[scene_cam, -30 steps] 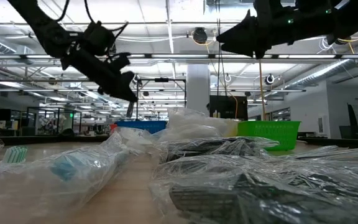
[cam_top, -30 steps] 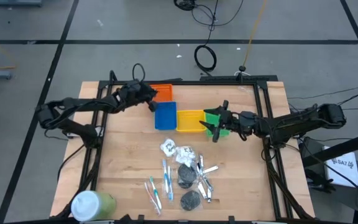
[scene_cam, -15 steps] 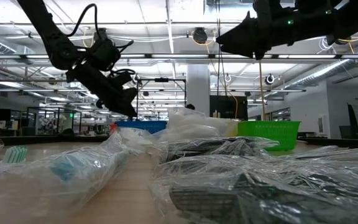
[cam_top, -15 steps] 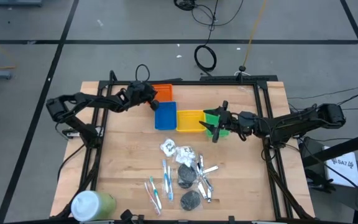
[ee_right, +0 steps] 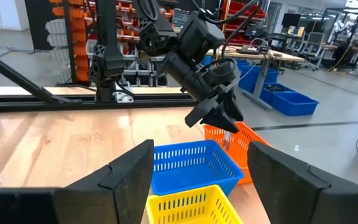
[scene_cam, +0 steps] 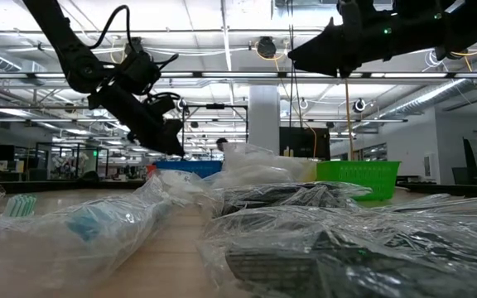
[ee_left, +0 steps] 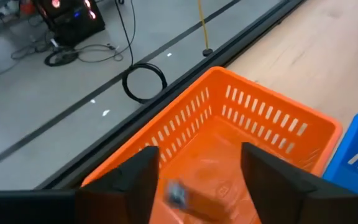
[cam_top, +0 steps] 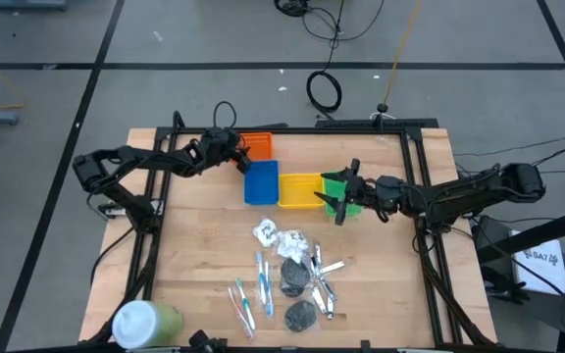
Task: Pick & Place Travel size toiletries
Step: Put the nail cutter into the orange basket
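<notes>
The left end effector (ee_left: 194, 177) hung spread above the orange tray (ee_left: 272, 124), at the counter's (cam_top: 194, 255) eleven o'clock; the right end effector (ee_right: 197, 180) stood spread.

4 trays (cam_top: 262, 182), 2 arms (cam_top: 145, 165), 1 green cylinder (cam_top: 145, 322), 2 dark discs (cam_top: 300, 314), 2 white packets (cam_top: 266, 232), several toothbrushes (cam_top: 262, 286).

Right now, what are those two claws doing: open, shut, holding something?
Left end effector: open over the orange tray, holding nothing.
Right end effector: open, empty.
</notes>
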Controlling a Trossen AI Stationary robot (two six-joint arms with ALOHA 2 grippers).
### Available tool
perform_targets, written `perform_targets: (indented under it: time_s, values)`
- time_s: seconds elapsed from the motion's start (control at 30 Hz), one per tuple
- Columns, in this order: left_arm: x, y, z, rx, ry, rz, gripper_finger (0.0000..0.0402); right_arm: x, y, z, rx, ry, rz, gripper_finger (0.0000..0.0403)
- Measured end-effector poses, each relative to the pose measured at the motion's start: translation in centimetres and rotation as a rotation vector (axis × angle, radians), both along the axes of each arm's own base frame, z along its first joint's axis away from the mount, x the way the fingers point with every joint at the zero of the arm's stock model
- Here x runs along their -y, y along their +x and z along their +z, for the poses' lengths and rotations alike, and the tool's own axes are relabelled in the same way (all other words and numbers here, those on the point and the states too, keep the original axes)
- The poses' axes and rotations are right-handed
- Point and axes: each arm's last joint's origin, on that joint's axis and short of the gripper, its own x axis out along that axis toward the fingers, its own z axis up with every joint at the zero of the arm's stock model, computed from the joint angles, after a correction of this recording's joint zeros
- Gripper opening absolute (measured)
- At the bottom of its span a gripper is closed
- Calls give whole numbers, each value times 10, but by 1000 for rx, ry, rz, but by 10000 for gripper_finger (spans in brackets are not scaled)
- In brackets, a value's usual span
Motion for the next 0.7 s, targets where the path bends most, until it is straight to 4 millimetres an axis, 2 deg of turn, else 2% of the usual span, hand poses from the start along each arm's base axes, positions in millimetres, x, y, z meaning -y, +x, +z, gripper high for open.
perform_targets:
  time_s: [0.1,0.3,0.37,0.53,0.7]
  values:
    - [2,0,6,16,18,-9,258,-5,0,0,-9,-34,22,245]
    - [14,0,44,138,87,-60,279,-29,-2,-2,-56,-116,128,247]
    - [24,0,59,191,113,-102,279,-40,-1,-4,-134,-113,164,247]
    - [54,-4,94,292,209,-207,280,-69,-6,-6,-356,-80,119,247]
    - [84,-10,114,343,236,-276,280,-101,-15,-7,-403,25,194,247]
